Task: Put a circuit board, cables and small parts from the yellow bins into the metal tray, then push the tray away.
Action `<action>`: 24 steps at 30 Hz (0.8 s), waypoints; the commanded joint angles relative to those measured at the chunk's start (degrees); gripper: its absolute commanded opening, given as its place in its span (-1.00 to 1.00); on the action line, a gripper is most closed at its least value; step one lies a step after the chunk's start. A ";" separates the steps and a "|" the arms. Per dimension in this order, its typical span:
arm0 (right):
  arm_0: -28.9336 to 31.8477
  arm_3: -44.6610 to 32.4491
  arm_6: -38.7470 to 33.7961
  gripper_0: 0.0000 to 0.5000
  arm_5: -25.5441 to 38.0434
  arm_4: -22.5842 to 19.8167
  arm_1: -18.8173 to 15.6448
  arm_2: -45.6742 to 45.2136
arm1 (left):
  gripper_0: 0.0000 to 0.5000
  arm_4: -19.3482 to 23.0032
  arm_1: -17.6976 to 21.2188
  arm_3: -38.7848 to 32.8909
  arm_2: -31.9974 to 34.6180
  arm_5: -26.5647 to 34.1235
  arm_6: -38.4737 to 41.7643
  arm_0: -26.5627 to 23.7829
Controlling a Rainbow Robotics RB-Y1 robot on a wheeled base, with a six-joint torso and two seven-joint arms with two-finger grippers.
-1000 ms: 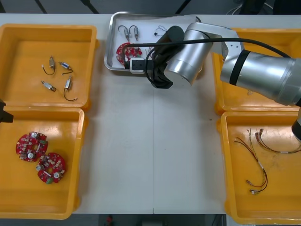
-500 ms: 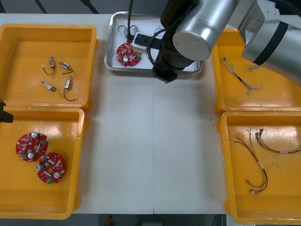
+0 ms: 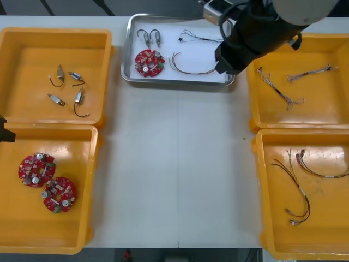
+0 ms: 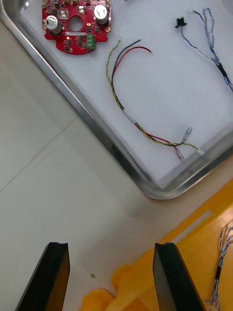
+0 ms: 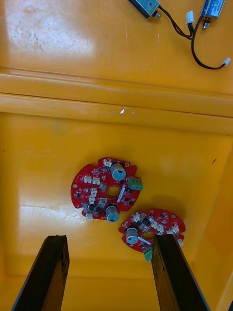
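Observation:
The metal tray [image 3: 177, 82] stands at the far middle of the table, white inside. In it lie a red circuit board [image 3: 149, 61], two small metal parts [image 3: 148, 37], a red and yellow cable [image 3: 188, 68] and a blue and white cable [image 3: 199, 38]. My right gripper [image 3: 228, 61] hangs over the tray's near right corner. Its wrist view shows the gripper [image 4: 111, 277] open and holding nothing, above bare table, with the tray rim [image 4: 97, 131], the board [image 4: 75, 24] and the red and yellow cable [image 4: 131, 116] beyond the fingertips. My left gripper [image 5: 109, 277] is open over the near left bin.
The near left yellow bin [image 3: 87, 185] holds two circuit boards [image 3: 36, 169] [image 3: 59, 194]. Several small metal parts [image 3: 68, 90] lie in the far left bin. Blue and white cables [image 3: 278, 90] are in the far right bin, and darker cables [image 3: 297, 188] in the near right one.
My right arm has swung off the tray toward its right corner, uncovering the cables inside. The left arm has not moved.

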 commanded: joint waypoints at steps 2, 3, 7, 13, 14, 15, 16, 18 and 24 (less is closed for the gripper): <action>5.91 -5.97 -9.53 1.00 3.96 -0.91 -6.71 -8.55 | 1.00 -0.53 2.56 -1.05 1.34 0.00 -2.22 0.82; 7.58 -7.20 -11.20 1.00 4.93 -0.91 -7.67 -10.22 | 1.00 -0.53 2.56 -1.05 1.34 0.00 -2.22 0.82; 14.17 -11.33 -16.12 1.00 7.39 -0.91 -11.10 -16.03 | 1.00 -0.53 2.56 -1.05 1.34 0.00 -2.22 0.82; 24.37 -16.34 -21.39 1.00 10.91 -1.88 -14.44 -24.81 | 1.00 -0.53 2.56 -1.05 1.34 0.00 -2.22 0.82; 26.39 -17.39 -22.01 1.00 11.87 -2.05 -15.06 -26.84 | 1.00 -0.53 2.56 -1.05 1.34 0.00 -2.22 0.82; 27.36 -17.83 -22.36 1.00 12.23 -2.14 -15.23 -27.71 | 1.00 -0.53 2.56 -1.05 1.34 0.00 -2.22 0.82; 29.56 -18.62 -23.15 1.00 12.75 -2.32 -15.67 -30.00 | 1.00 -0.53 2.56 -1.05 1.34 0.00 -2.22 0.82; 32.90 -19.68 -24.12 1.00 13.02 -2.76 -15.94 -33.16 | 1.00 -0.53 2.56 -1.05 1.34 0.00 -2.22 0.82; 43.71 -20.64 -25.87 1.00 13.19 -7.68 -17.08 -45.38 | 1.00 -0.53 2.56 -1.05 1.34 0.00 -2.22 0.82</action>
